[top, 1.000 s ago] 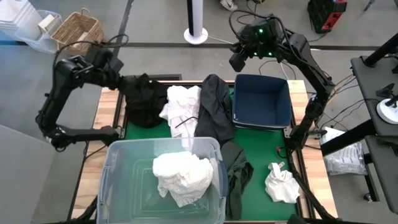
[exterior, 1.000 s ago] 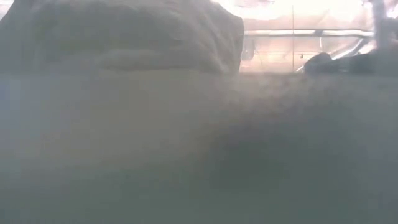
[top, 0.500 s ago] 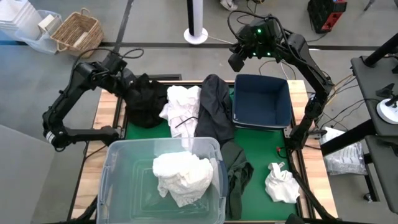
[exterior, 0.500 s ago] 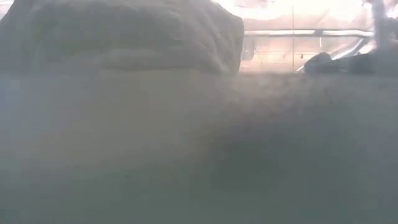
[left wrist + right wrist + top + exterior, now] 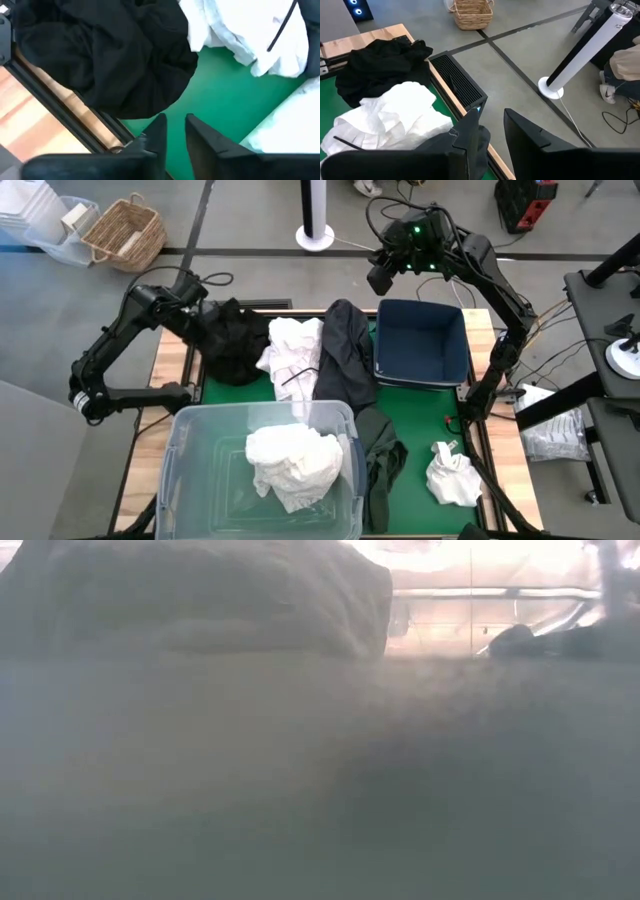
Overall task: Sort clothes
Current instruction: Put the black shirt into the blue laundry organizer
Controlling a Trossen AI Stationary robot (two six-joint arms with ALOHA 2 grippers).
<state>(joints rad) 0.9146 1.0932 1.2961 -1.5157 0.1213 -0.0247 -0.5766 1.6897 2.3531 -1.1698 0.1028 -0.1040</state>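
High view: on the green mat [image 5: 420, 405], a black garment [image 5: 232, 340] is bunched at the far left corner, a white garment [image 5: 293, 352] lies just beside it nearer the middle of the far edge, and a long dark garment [image 5: 347, 360] runs from the far edge toward the near edge, touching the white one and draping against the dark blue bin [image 5: 421, 343] that stands at the far right. A clear plastic tub [image 5: 190, 470] at the near edge holds a crumpled white garment [image 5: 293, 464]; another small white garment [image 5: 451, 477] sits near the near right corner. The left gripper [image 5: 197, 317] hangs over the far left corner at the black garment's edge; the right gripper [image 5: 381, 275] is raised beyond the far edge, past the bin. Low view: nearly everything is blocked by a blurred pale mass close to the lens, too hazy to identify. Left wrist view: the left gripper [image 5: 175, 132] shows its two dark fingers [image 5: 156, 135] a narrow gap apart with nothing between them, poised above the green mat beside the black garment [image 5: 105, 55], which overlaps the wooden table edge [image 5: 30, 125]; the white garment [image 5: 240, 30] lies just beyond. Right wrist view: the right gripper [image 5: 492, 132] has its fingers [image 5: 470, 130] slightly parted and empty, above the dark garment, looking over the white garment [image 5: 395, 117] and black garment [image 5: 382, 62] toward a wicker basket [image 5: 472, 9] on the floor.
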